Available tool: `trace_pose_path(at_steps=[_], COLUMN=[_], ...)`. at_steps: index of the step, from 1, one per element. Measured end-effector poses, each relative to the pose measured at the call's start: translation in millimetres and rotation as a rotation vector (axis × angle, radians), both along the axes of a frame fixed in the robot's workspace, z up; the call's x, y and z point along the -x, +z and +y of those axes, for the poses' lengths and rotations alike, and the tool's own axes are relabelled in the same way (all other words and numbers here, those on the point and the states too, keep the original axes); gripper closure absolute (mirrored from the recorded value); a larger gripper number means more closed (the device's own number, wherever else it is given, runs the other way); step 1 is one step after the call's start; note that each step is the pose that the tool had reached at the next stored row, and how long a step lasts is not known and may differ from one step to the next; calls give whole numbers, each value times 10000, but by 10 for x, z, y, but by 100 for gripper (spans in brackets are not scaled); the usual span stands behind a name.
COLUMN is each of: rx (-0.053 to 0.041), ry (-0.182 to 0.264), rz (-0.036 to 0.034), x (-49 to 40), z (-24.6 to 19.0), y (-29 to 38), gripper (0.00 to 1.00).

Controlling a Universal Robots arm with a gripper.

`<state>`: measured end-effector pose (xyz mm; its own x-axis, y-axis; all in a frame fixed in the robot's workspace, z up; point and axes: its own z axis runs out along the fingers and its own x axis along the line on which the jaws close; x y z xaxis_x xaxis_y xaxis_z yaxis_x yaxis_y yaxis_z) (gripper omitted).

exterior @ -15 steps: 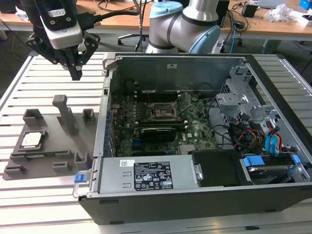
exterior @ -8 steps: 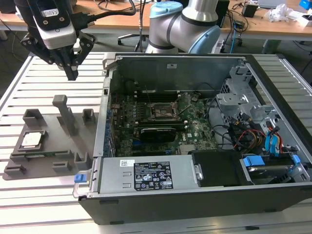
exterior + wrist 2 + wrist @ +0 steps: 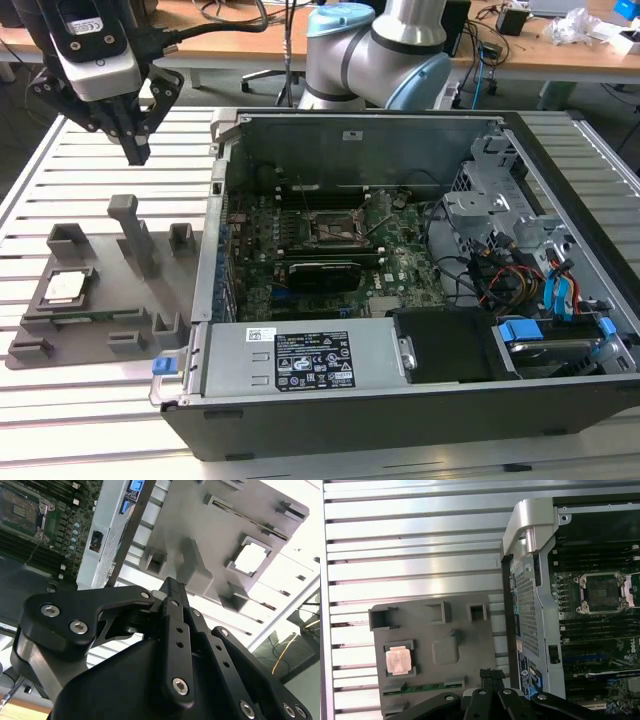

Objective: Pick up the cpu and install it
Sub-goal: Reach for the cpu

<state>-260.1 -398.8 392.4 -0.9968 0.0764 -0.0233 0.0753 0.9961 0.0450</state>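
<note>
Approach: end effector (image 3: pixel 137 155), fingers together and empty, hangs well off the cpu (image 3: pixel 65 285); best centred squarely overhead before descending.

Bright, even light for you; worktop (image 3: pixel 415 555) slats glare in the first wrist view, cpu (image 3: pixel 250 559) washes out white in the second wrist view, case (image 3: pixel 330 145) interior shadowed.

Exterior view overlooks case (image 3: pixel 400 425) and tray (image 3: pixel 120 305); wrist views share both.
</note>
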Motion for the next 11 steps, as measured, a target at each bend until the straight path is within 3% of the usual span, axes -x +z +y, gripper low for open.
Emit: trace_pose_path(at_steps=[11], rx=[-1], ry=[0], rz=[0], x=[220], z=[3], y=[-6], gripper=[89])
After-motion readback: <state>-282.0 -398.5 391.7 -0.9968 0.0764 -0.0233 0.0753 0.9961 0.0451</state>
